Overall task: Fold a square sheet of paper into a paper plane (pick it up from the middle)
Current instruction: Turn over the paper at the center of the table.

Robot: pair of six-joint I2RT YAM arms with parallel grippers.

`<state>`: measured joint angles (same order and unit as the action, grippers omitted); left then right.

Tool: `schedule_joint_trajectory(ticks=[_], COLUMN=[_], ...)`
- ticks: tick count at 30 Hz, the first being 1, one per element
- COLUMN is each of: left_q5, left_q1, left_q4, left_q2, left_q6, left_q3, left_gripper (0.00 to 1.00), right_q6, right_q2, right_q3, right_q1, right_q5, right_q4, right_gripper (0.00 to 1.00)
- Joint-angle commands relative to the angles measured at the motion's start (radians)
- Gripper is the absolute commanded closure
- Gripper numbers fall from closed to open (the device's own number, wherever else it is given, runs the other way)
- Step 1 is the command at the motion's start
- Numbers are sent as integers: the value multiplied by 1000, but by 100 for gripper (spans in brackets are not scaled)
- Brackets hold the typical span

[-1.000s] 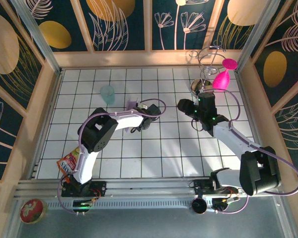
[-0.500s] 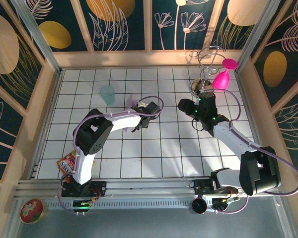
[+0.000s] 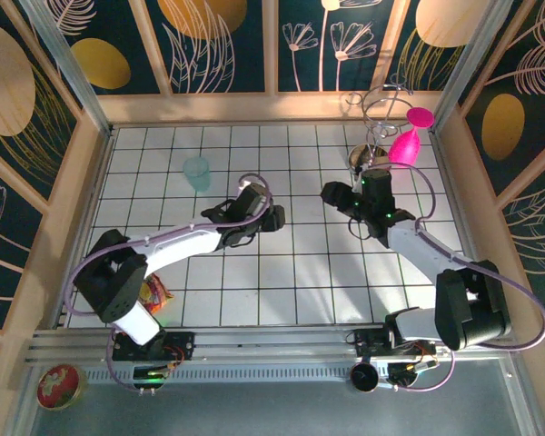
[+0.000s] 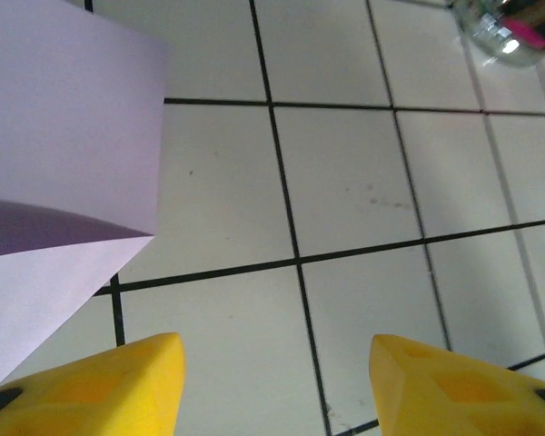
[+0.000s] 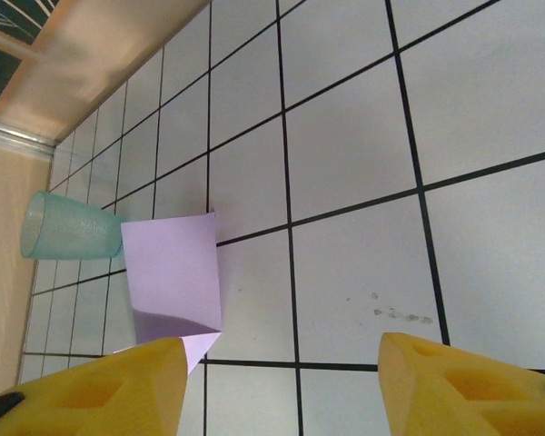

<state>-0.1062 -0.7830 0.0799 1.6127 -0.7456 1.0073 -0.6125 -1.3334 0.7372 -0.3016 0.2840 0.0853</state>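
Near upright teal cup [image 5: 65,227]: folded lilac paper [image 5: 173,268].

Left arm [image 3: 177,243] has re-posed: the elbow swings from mid-table down to the near-left corner, next to the snack packet [image 3: 156,292], and the forearm is now stretched out low and long. Left hand [image 4: 272,352] ends up slightly further right. It goes from nearly closed to fingers wide apart, with the square sheet of paper [image 4: 64,136] lying outside them, off its left finger. Right hand [image 5: 282,350] widens a touch.
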Motion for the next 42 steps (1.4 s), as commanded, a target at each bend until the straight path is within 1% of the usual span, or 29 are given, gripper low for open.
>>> schedule_joint_trajectory(ticks=[1, 4, 7, 12, 13, 17, 20, 29, 33, 36, 39, 42], left_q5=[79, 106, 105, 44, 32, 0, 17, 124, 186, 264, 310, 343], left_q1=[69, 101, 128, 154, 160, 184, 203, 226, 226, 221, 201, 168], left_q4=[-91, -119, -130, -99, -95, -99, -128, -201, -235, -298, -351, -360], left_q2=[-10, 12, 48, 137, 150, 186, 201, 233, 232, 215, 195, 196], left_q6=[-49, -54, -41, 6, 11, 1, -31, -116, -174, -235, -273, -287], left_q3=[-73, -93, -83, -41, -7, -3, -24, -110, -155, -205, -244, -242], left_gripper=[44, 43, 43, 43, 43, 43, 43, 44, 50, 57, 65, 70], right_q6=[-13, -15, -19, -34, -39, -62, -79, -156, -239, -312, -365, -390], right_q2=[-27, -43, -62, -107, -118, -154, -182, -270, -305, -310, -299, -298], right_q3=[-18, -17, -11, -1, 1, 2, 4, 31, 42, 30, 8, -6], right_q1=[-13, -38, -62, -87, -91, -111, -131, -200, -230, -240, -240, -240], right_q5=[45, 41, 38, 52, 61, 78, 87, 110, 112, 102, 84, 81], right_q4=[62, 79, 88, 102, 110, 132, 151, 178, 188, 202, 223, 232], right_gripper=[39, 36, 35, 36, 36, 36, 37, 38, 39, 41, 41, 43])
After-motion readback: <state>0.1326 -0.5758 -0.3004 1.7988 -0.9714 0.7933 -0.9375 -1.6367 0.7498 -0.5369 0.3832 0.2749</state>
